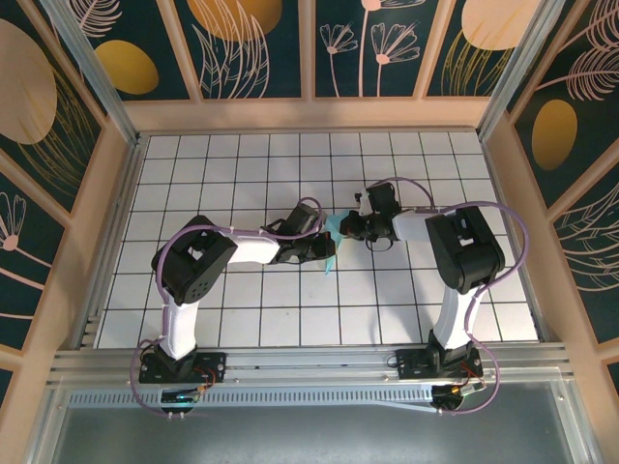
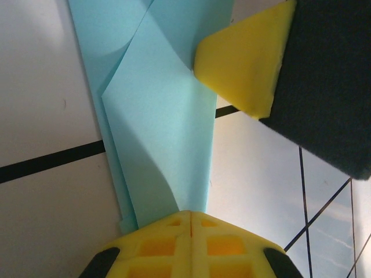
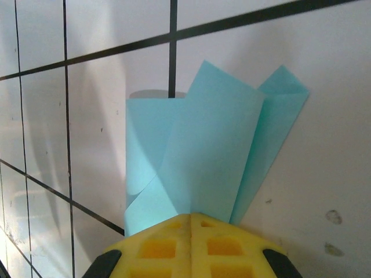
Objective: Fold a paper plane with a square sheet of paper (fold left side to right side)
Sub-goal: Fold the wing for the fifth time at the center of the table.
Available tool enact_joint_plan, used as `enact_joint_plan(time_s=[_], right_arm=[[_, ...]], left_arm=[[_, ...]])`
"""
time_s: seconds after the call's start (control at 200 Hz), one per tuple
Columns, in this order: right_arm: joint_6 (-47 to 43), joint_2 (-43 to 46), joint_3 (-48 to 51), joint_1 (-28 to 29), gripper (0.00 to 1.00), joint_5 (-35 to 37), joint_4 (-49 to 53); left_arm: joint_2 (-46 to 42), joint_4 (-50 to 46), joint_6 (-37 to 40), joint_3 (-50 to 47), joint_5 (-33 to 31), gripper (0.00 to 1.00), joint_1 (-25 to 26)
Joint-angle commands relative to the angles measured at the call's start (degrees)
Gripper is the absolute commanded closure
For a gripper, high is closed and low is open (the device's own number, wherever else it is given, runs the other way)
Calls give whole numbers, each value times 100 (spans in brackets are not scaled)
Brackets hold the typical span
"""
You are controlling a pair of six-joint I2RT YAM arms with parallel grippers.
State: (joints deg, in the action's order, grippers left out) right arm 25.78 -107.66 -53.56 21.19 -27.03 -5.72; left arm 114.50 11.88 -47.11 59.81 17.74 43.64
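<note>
Left gripper point(image 2: 191, 215): jaws pinched together on the paper plane point(image 2: 162, 127). The paper runs out of its tips toward 12 o'clock in the left wrist view, several layers with diagonal creases.

Top view: paper sits mid grid table point(image 1: 242, 174), between the two grippers. Long axis roughly 12-to-6, loose end pointing at 6. It lies at 3 o'clock from the left gripper and at 9 from the right.

Right gripper point(image 3: 191, 217): shut and pressing on the paper, not gripping it, layers fanning toward 12 in its own view. Its yellow pad point(image 2: 243, 63) shows at 1 o'clock in the left wrist view, touching the sheet's edge.

Neither arm is nearer, both touch it. Judgement: the next crease turns on that 12-to-6 axis, and pulling the grippers apart risks a tear.
</note>
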Motion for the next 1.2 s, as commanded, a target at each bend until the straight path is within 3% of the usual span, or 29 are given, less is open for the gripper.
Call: enact_joint_plan(time_s=[0.0, 0.781, 0.976, 1.196], right_arm=[[-139, -159, -200, -263, 100, 541, -26], [-376, -872, -1324, -1028, 100, 514, 244], [-434, -356, -1251, -1072, 100, 452, 456], [-116, 620, -420, -918, 100, -325, 416]], left_arm=[[388, -977, 118, -249, -307, 100, 20], [361, -848, 88, -305, -295, 100, 10], [320, -823, 76, -271, -306, 100, 22], [314, -828, 75, -212, -306, 100, 22]])
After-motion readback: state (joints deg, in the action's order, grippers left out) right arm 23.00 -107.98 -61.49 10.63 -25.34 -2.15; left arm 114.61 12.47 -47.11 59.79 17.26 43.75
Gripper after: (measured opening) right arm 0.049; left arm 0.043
